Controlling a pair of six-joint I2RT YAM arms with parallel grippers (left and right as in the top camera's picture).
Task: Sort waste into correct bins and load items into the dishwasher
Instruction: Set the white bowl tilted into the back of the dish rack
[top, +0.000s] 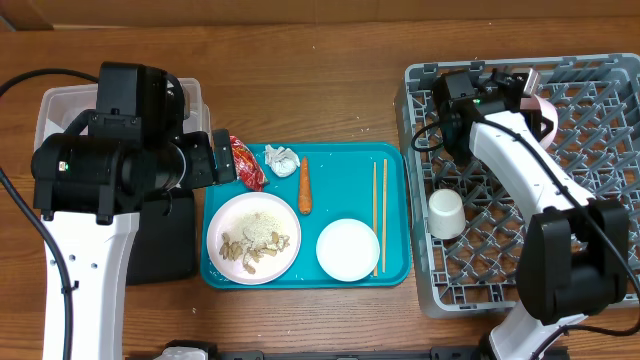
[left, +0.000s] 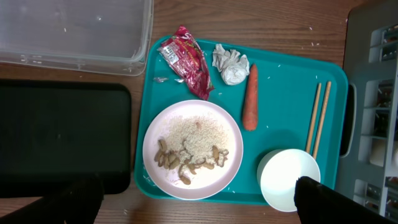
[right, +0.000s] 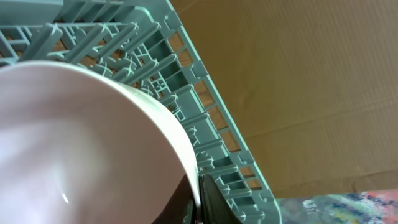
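A wooden table (top: 320, 60) carried the whole job, with a teal tray (top: 340, 190) at its middle. Just off the tray's right edge stood the grey dish rack (top: 600, 160). Well to the tray's right, over the back rows of the rack, the right gripper (right: 198, 206) pinched the rim of a pink bowl (right: 74, 137). A small white cup (top: 445, 213) sat upturned in the rack on the side nearest the tray.

On the tray's far half lay the red wrapper (left: 186, 59), paper ball (left: 231, 64) and carrot, with the chopsticks (left: 318, 118) along the tray's right side. Its near half held the plate (left: 158, 124) of food scraps (left: 186, 158) and another bowl (left: 289, 180). The clear tub (left: 74, 37) and black tray (left: 62, 137) waited just off the tray's left edge. The left gripper (left: 199, 190) hung over that edge, fingers spread wide and holding nothing.

The step in hand appeared to be seating the held bowl. Done well, it would go down tilted between the pegs (leaning on them, not perched on top) and be released only once it rested.
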